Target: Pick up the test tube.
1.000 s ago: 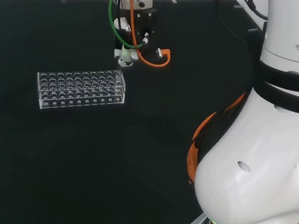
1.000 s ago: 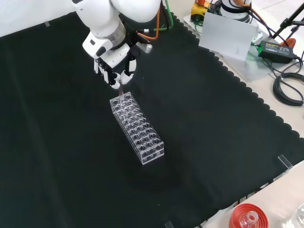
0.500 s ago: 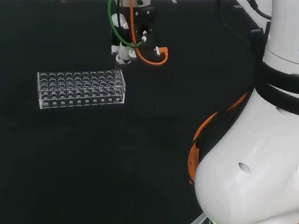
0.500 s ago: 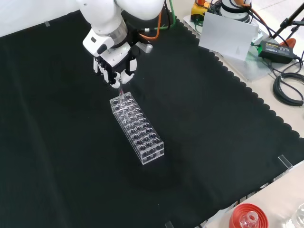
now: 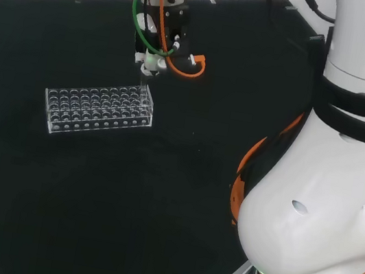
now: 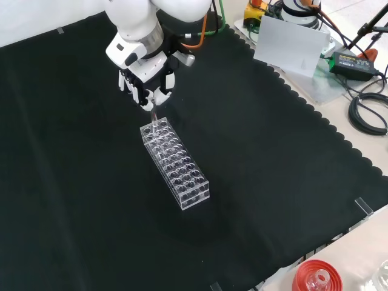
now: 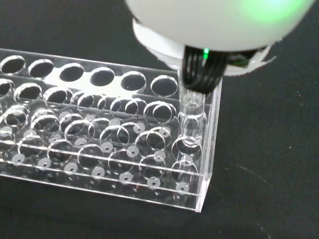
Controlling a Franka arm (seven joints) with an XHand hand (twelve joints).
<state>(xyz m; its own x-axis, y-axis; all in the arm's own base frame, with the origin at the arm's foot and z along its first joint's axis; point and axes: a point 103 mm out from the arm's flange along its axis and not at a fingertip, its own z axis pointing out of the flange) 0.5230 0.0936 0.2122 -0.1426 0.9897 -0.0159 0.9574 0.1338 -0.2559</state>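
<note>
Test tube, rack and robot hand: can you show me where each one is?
test tube (image 7: 192, 117), wrist view, on its clear wall above the rack's corner hole.
rack (image 6: 182, 173), front view, on its holed top plate.
hand (image 6: 147, 88), front view, on its fingers above the rack's far end.

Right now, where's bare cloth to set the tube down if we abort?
Bare black cloth lies on both long sides of the clear rack in the front view, and between the rack's near end and the scalloped edge. It is crowded at the rack's far end, where the hand holds the test tube.
</note>
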